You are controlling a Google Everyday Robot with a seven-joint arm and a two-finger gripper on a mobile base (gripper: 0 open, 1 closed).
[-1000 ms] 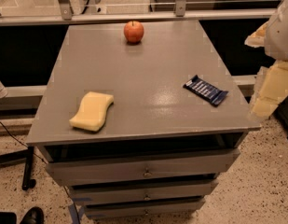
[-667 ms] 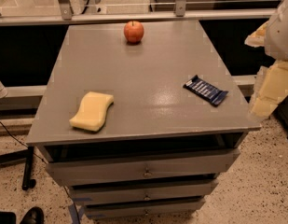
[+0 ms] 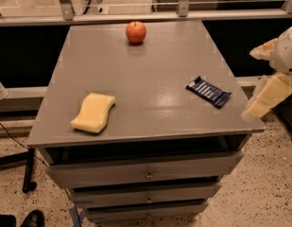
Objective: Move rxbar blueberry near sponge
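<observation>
**Camera view:** A grey worktop (image 3: 150, 70) above a stack of drawers (image 3: 145, 171) is being shown from the front and from above, with three things being carried on it. The rxbar blueberry (image 3: 209, 91), dark navy in its wrapper with white lettering, is being left lying flat and askew near the worktop's right edge, towards the front. The sponge (image 3: 93, 112), pale yellow and wavy-sided, is being kept at the front left, well apart from the bar, with bare worktop between the two. A red apple (image 3: 135, 32) is being left standing near the far edge, about the middle, apart from both.

The pincer (image 3: 266, 98), a pale cream shape at the end of the arm, is being held off the worktop's right front corner, near the bar but not touching it. It is being held spread wide open; nothing from the worktop is being pinched by it.

Against the second before, a small move of the pincer, down and to the side, is being registered. Bar, sponge and apple are being found in the same spots, and the pincer is being moved near the same corner. The task is therefore being judged as barely begun. The bar is still to be reached, taken up and carried leftward across the worktop to a spot beside the sponge.
</observation>
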